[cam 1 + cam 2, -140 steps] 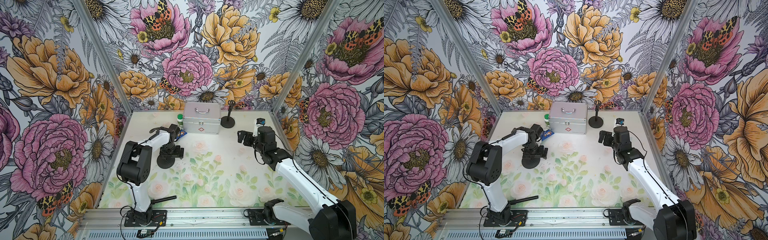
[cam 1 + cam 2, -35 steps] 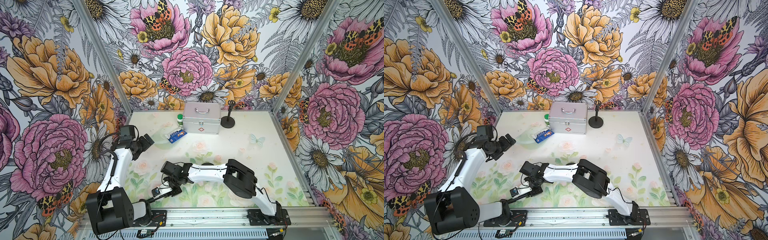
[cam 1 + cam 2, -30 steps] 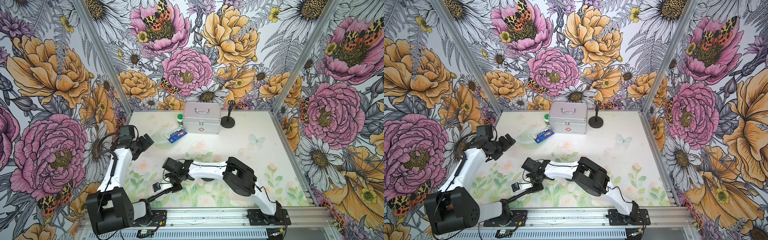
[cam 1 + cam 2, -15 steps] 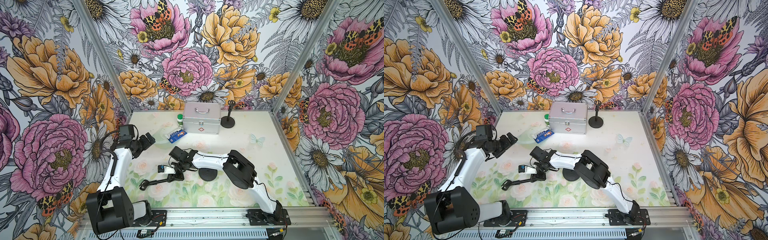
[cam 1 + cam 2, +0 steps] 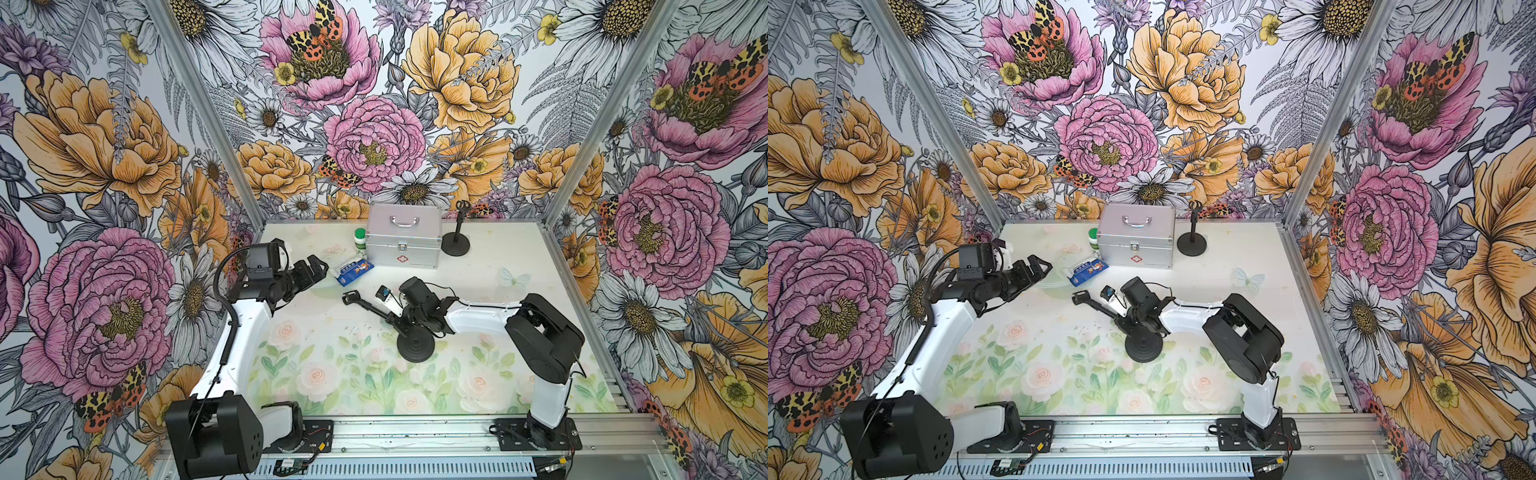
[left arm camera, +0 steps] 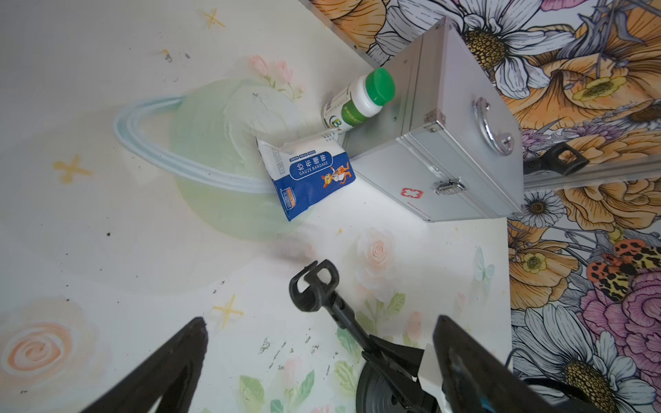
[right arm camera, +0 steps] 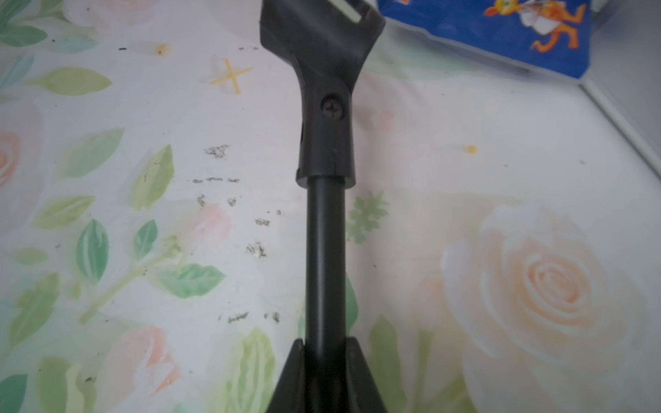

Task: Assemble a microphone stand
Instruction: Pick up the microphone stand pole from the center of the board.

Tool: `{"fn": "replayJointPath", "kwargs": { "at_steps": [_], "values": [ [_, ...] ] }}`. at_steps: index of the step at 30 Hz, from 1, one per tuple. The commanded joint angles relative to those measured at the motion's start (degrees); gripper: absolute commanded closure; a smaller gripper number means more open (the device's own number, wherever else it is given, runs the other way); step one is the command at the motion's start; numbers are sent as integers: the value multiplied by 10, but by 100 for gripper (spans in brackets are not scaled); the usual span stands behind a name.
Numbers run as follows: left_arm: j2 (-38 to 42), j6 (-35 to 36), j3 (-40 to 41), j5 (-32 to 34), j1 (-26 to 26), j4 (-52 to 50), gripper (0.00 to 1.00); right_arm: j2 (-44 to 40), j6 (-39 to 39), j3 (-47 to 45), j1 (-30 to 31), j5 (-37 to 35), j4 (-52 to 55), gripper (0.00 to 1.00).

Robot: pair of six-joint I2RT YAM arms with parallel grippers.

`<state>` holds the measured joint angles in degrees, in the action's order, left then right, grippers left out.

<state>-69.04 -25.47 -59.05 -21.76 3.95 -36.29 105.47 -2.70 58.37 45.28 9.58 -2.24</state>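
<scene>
BOTH TOP VIEWS: The right gripper (image 5: 398,323) is clamped low on a black pole (image 5: 370,308) near the ctr of the table (image 5: 519,266). The pole leans. Its long axis runs from the round base (image 5: 415,348) up toward the table's left edge, w/ the clip (image 5: 351,296) end raised and aimed at the left gripper (image 5: 316,268). The pole's foot is at the base hub; whether it is seated can't be told. The left gripper (image 5: 1040,266) hovers near the left edge, jaws spread wide and holding nothing, apart from the clip (image 5: 1079,296).

Count: 2 poles and 2 round bases. One set is at the right gripper (image 5: 1129,322); the other forms a second stand (image 5: 456,243), upright at the back edge. There is 1 silver case (image 5: 405,247) at the back edge, lid shut, contents hidden. There is 1 green-capped bottle (image 5: 360,241) just beside the case's left side, and 1 gauze packet (image 5: 353,270) lying flat just in front of the bottle.

LEFT WRIST: The left gripper (image 6: 320,321) is wide open. The clip (image 6: 314,286) and pole (image 6: 345,320) show btwn its fingers w/o touching them, and the round base (image 6: 375,393) is partly in frame. Beyond are the gauze packet (image 6: 307,178), the bottle (image 6: 357,100) and the silver case (image 6: 447,143), latch closed.

RIGHT WRIST: The right gripper (image 7: 325,372) pinches the pole (image 7: 325,250) from both sides. The shaft runs straight away from the lens to the clip (image 7: 322,43). A corner of the gauze packet (image 7: 500,32) lies beyond it.
</scene>
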Motion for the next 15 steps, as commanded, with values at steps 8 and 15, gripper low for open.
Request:
{"fn": "replayJointPath", "kwargs": {
  "at_steps": [8, 15],
  "values": [
    [77, -17, 10, -25, -119, 94, 1, -117, 190, -120, -43, -161, -271, 100],
    [49, -24, 43, 10, -235, 222, 1, -155, 223, -190, -58, -131, -456, 100]
  ]
}}
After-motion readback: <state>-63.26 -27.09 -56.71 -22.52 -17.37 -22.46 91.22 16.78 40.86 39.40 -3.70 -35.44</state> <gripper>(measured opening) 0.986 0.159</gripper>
